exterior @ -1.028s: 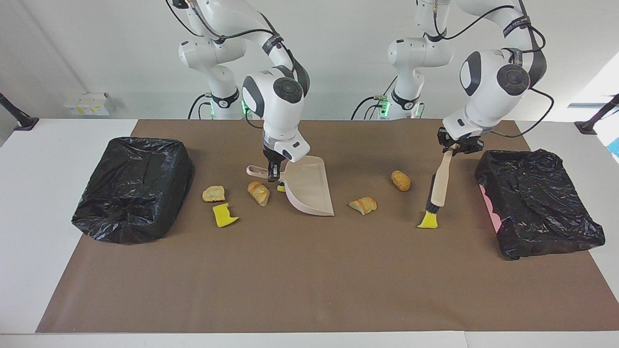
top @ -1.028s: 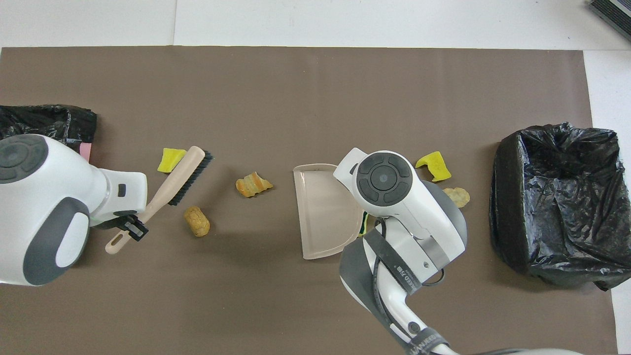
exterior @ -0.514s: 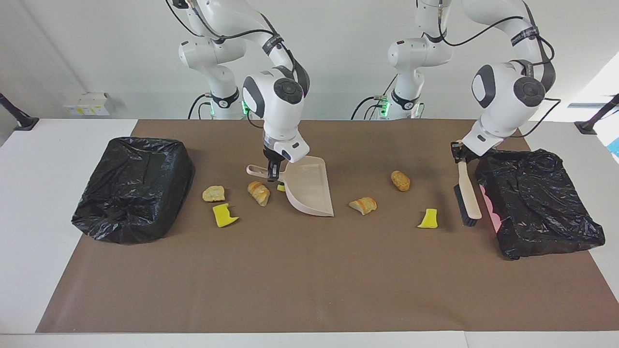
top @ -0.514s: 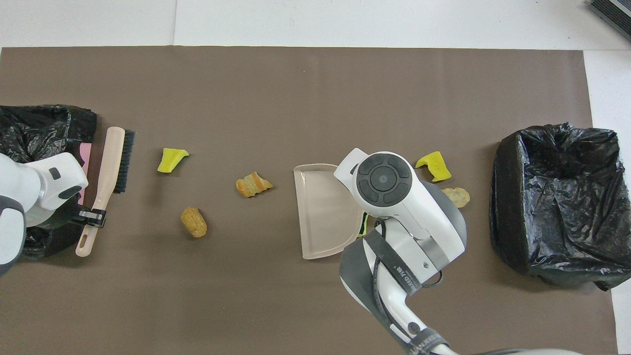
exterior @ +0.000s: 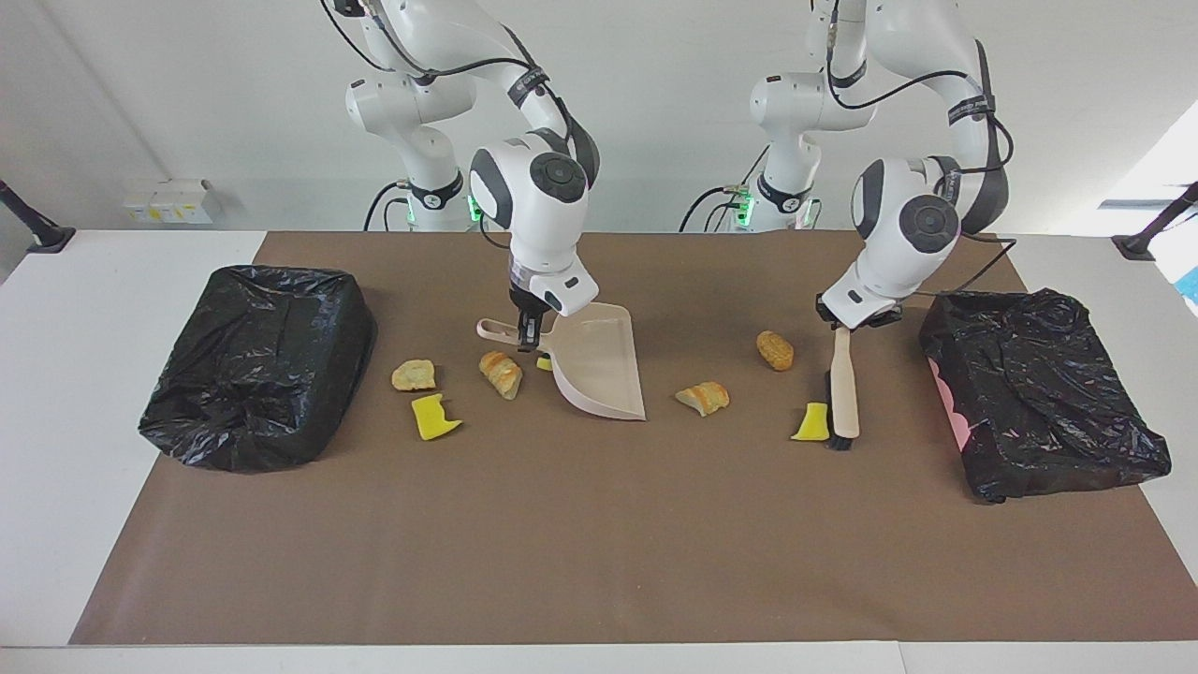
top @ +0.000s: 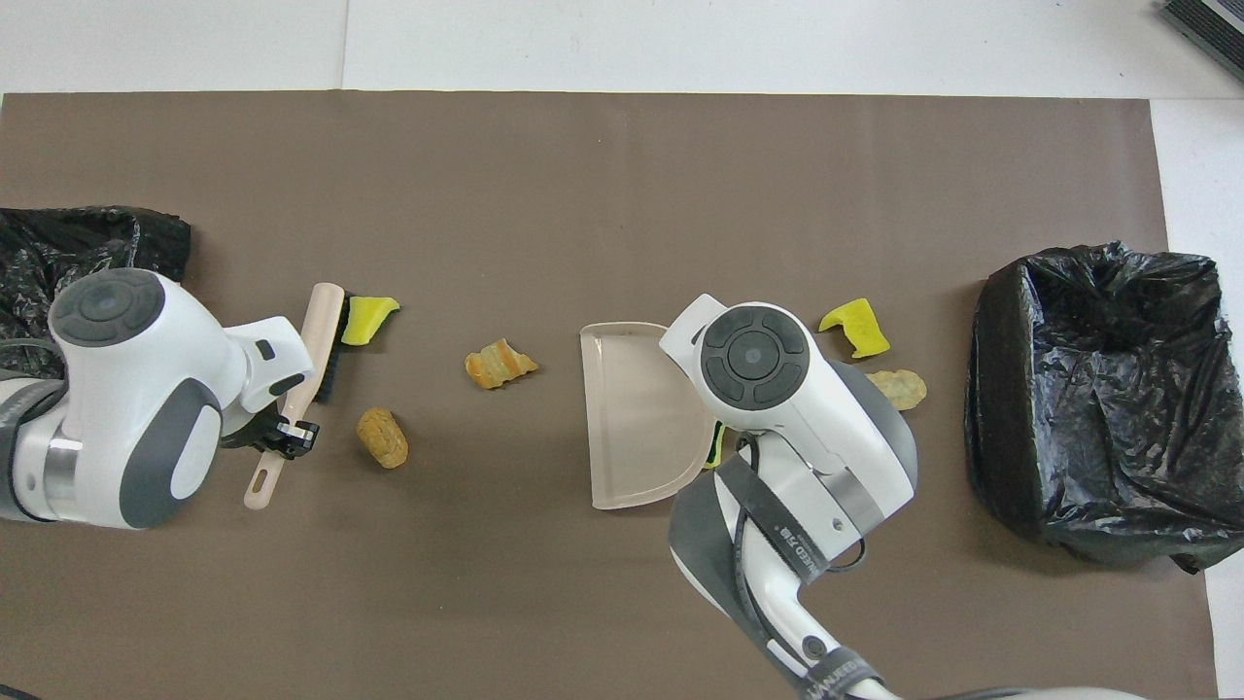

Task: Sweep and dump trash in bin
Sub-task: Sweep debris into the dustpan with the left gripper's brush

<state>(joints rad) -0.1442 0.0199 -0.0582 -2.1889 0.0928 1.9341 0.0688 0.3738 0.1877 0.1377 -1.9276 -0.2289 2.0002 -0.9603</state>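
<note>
The right pincer (exterior: 527, 334) is clenched on the handle of the beige dustpan (exterior: 599, 363) and keeps it low on the brown mat (exterior: 599, 543) that covers the counter, near the middle. The open mouth of the pan looks toward the left arm's end of the counter, so I think it waits there as a catcher for what the brush will push to it.

The left pincer (exterior: 845, 323) is clenched on the handle of the brush (exterior: 844, 388). The brush hangs down from it with the black bristles at the mat, turned toward the dustpan. This seems the right way to hold it for a sweeping stroke.

The trash lies spread over the mat. A yellow sponge bit (exterior: 811, 422) is touching the bristles, on the dustpan's side of the brush, so it is below the left pincer and a little farther from the robots. A brown chunk (exterior: 775, 350) lies near the same pincer, toward the dustpan. A striped bread chunk (exterior: 703, 398) lies between the brush and the pan's mouth.

The other scraps are at the handle side of the dustpan, toward the right arm's end: another bread chunk (exterior: 502, 373) just beside the right pincer, a small green-and-yellow bit (top: 716, 445) close under it, then a pale chunk (exterior: 414, 375) and a bigger yellow sponge bit (exterior: 433, 417). A black-lined bin (exterior: 257, 365) stands at that end, and a second bin (exterior: 1039, 388) at the left arm's end. No trash is in the pan yet.
</note>
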